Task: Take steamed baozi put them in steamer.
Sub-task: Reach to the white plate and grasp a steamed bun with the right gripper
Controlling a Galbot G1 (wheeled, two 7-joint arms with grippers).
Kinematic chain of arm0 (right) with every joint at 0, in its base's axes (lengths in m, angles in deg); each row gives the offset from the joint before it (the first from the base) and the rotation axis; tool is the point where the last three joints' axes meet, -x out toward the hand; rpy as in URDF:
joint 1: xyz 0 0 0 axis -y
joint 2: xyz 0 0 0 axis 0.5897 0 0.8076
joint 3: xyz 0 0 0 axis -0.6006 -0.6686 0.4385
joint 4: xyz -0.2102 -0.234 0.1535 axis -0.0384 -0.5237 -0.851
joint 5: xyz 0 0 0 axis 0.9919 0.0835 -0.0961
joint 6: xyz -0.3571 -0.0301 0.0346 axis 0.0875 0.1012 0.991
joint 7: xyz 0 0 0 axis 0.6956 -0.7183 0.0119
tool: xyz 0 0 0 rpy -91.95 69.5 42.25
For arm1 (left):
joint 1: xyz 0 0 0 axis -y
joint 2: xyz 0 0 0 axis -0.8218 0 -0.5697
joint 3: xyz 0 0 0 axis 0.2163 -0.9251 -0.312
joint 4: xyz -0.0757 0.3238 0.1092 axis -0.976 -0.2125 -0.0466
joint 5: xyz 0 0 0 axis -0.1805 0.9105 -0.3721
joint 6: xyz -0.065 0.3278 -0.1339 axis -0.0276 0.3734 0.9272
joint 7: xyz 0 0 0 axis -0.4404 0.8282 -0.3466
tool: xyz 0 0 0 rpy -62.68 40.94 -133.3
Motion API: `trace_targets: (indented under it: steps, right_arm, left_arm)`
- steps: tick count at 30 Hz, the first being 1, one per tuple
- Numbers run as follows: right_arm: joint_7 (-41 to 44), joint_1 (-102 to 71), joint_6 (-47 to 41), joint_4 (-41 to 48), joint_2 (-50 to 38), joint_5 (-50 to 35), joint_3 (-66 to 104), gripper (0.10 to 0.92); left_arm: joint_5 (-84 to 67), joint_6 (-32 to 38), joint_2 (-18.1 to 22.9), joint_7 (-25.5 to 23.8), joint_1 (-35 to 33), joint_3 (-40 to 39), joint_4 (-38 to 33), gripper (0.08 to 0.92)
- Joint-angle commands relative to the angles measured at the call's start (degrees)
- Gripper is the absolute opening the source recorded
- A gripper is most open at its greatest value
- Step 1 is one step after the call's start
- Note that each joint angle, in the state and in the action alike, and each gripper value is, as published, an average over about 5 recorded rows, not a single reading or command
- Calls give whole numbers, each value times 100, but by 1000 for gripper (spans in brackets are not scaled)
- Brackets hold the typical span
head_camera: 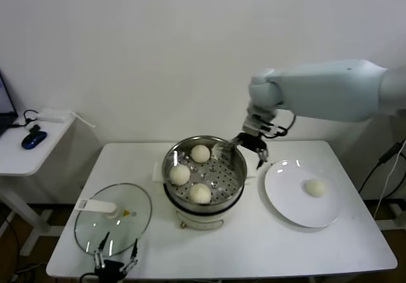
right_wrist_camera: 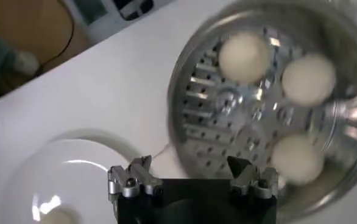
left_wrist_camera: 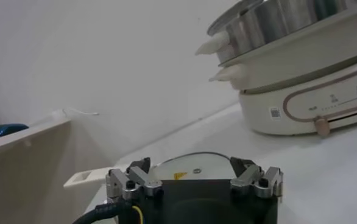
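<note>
The steel steamer (head_camera: 232,148) stands mid-table and holds three off-white baozi: one at the back (head_camera: 200,153), one at the left (head_camera: 179,174), one at the front (head_camera: 200,193). They also show in the right wrist view (right_wrist_camera: 244,56). A fourth baozi (head_camera: 315,187) lies on the white plate (head_camera: 285,197) to the right. My right gripper (head_camera: 252,150) hangs open and empty above the steamer's right rim, between steamer and plate. My left gripper (head_camera: 115,257) is open and empty at the table's front left edge, by the glass lid.
A round glass lid (head_camera: 130,232) with a white handle (head_camera: 96,205) lies front left. A side desk (head_camera: 25,150) with a blue mouse stands far left. The wall runs close behind the table.
</note>
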Motion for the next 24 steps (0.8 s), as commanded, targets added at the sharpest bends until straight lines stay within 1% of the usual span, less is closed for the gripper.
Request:
trace_targets:
  steps: [1,6,12,17,24]
  right_arm:
    - [-256,-134,-2123,65,-1421,-484,-800,823]
    - [-177,-757,-1997,654,-1714,198,-329,823]
    - [-41,-1735,-1606,1656,-1800,898,473,823]
    - [54,-2457,-1324,2325,-1778,1245,993,823]
    - [55,-3241,-1082,2869,-1821,1736,1696,823]
  left_arm:
    - [23,2,-37,-5,12,-8,17,823]
    - [75,19,-8,1,34,-7,60,823]
    - [108,14,39,9,70,34,99,823]
    - [122,13,77,13,39,75,100,823]
    - [142,52,94,36,-43,130,168,823]
